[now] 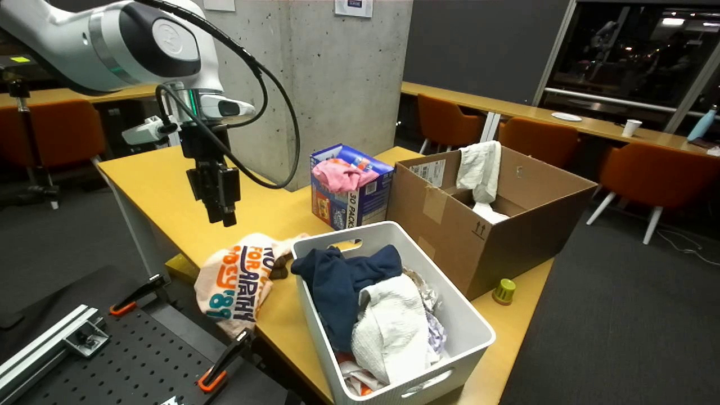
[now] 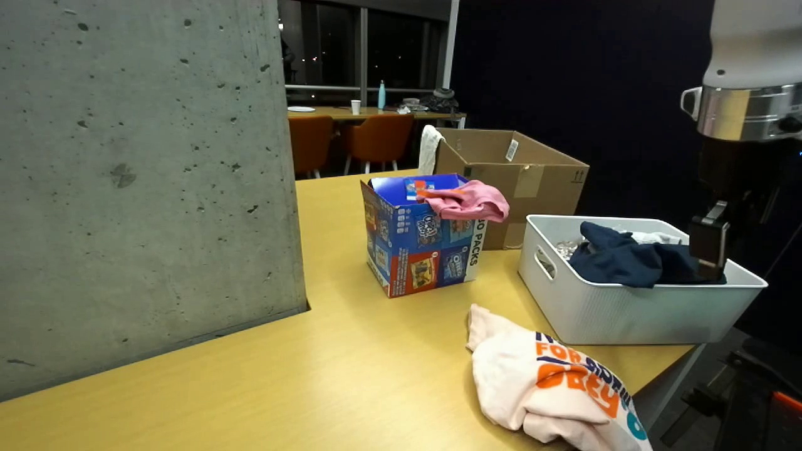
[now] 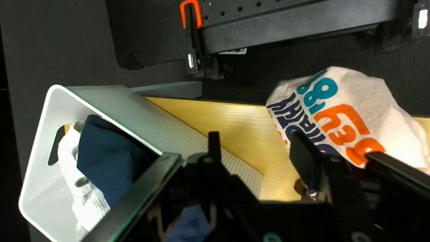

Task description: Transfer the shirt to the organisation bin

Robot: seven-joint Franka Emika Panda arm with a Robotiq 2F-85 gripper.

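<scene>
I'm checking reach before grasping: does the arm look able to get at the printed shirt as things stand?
Probably yes: the printed shirt lies partly on the table, outside the bin, with most of it uncovered. The open gripper hangs higher up, with no obstacle apparent between them.

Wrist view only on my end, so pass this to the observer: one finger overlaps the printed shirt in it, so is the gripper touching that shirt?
Observer: No, in both exterior views the gripper hangs apart from the printed shirt.
Operator: Anything beside the bin that's out of my picture?
Observer: Yes, a cardboard box stands next to it.
Operator: Any fabric outside the bin that I can't see?
Observer: Yes, a pink cloth lies over the edge of a snack box.
</scene>
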